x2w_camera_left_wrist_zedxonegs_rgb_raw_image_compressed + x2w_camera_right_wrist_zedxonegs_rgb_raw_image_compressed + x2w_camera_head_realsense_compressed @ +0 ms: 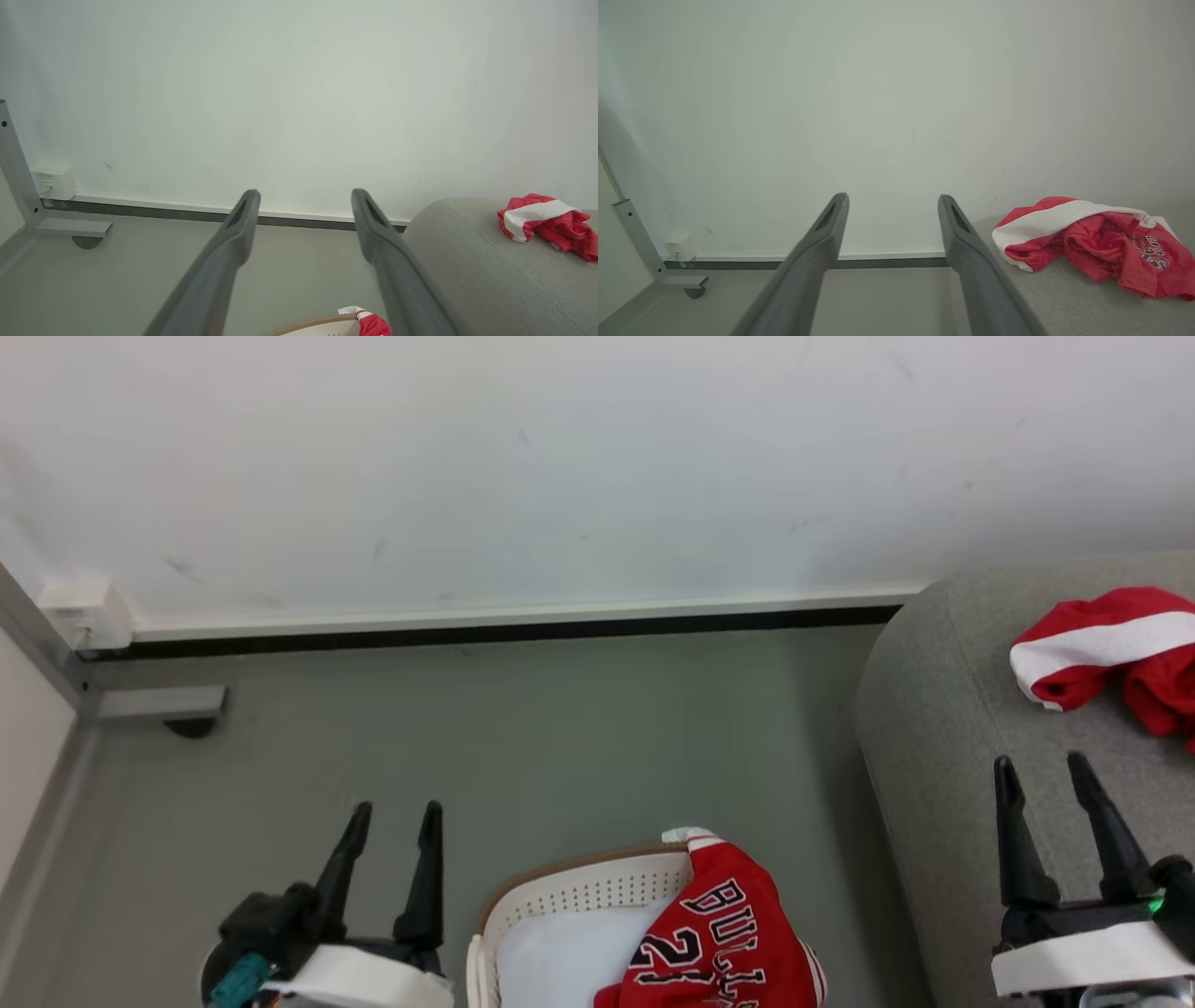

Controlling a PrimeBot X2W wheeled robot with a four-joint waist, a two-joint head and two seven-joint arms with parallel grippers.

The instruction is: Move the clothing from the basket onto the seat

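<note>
A: So, item one, the seat (934, 728), large and grey. What's on it?
B: One red piece (1102, 649) with a white band, crumpled toward the seat's rear edge, apparently delivered. The head view clips its right side.
A: Item two, the basket (579, 891)?
B: On the floor (560, 737), beside the seat's left edge. The jersey (719, 933) is draped over its right rim, awaiting transfer. The basket's near half is cut off, and the white inside is unidentifiable.
A: Jaws?
B: Left jaws and right jaws are both spread wide, holding nothing.
</note>
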